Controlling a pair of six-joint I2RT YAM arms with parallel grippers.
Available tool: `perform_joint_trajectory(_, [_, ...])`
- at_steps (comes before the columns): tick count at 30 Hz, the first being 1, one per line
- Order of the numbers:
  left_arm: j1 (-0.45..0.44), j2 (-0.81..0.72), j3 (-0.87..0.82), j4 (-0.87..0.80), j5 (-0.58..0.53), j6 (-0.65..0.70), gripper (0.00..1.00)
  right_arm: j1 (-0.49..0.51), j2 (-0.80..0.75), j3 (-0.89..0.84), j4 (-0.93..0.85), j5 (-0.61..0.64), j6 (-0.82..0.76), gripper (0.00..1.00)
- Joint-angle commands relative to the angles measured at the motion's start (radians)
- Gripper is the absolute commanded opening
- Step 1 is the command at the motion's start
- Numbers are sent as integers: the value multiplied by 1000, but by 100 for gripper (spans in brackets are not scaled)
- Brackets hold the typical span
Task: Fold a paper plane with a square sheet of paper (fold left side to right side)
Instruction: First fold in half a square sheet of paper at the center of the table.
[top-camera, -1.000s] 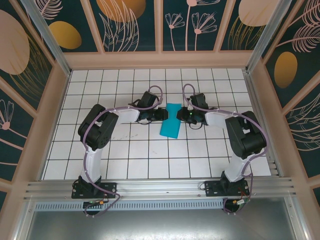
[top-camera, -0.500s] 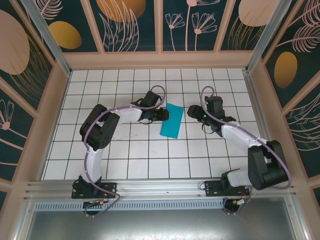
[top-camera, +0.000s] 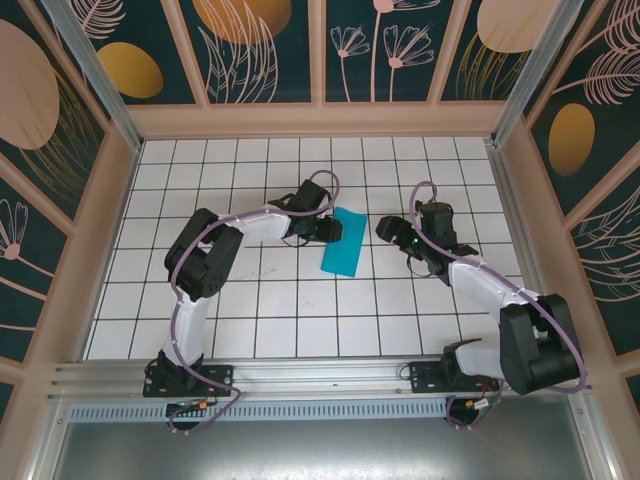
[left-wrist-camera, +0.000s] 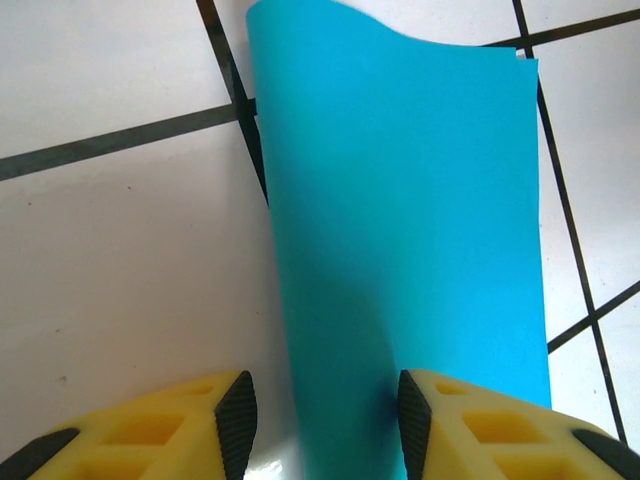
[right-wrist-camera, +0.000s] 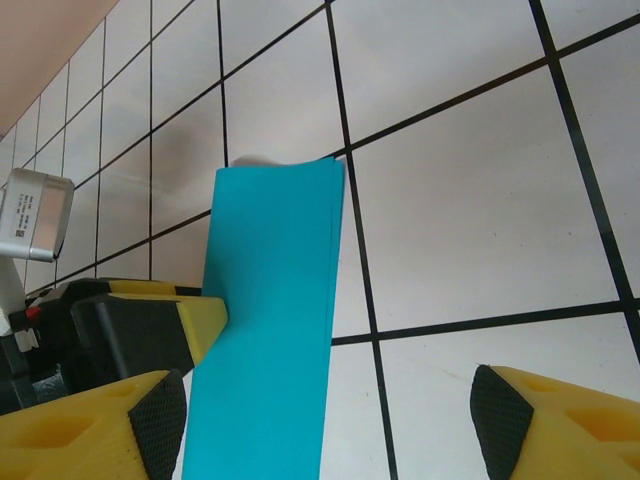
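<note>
The square sheet of paper lies folded into a narrow cyan rectangle on the white tiled table, slightly slanted. My left gripper is at its upper left edge. In the left wrist view the paper runs between the parted jaws of that gripper, its left fold bulging a little, and neither pad presses it. My right gripper stands open about a tile to the right of the paper. The right wrist view shows the paper between its wide jaws and a yellow left fingertip at the sheet's far edge.
Wooden frame walls enclose the tiled table at the back and sides. An aluminium rail carrying both arm bases runs along the near edge. The left arm's elbow stands over the left half of the table.
My right gripper has opened, let go of the paper and drawn back to the right, its arm swinging outward. The left gripper stays at the paper's edge with its jaws slightly wider.
</note>
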Motion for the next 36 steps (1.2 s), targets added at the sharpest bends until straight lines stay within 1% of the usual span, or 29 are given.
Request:
perform_joint_trajectory(1, [-17,77,11,-39,-27,35,47,-8,-16,-8,20,-20,10,79])
perform_joint_trajectory(13, [-28,93,36,-50,-30,45,48,-9,-15,-13,22,-38,9,80])
perform_joint_trajectory(21, [-37,107,58,-75,-57,66,50,-8,-1,-12,27,-59,6,80])
perform_joint_trajectory(27, [-37,108,63,-81,-82,73,49,-8,5,-16,29,-62,6,80])
perform_joint_trajectory(30, [-36,107,68,-82,-92,77,46,-8,7,-16,26,-60,2,80])
perform_joint_trajectory(36, [-37,109,76,-86,-97,90,47,-8,5,-19,22,-59,-1,80])
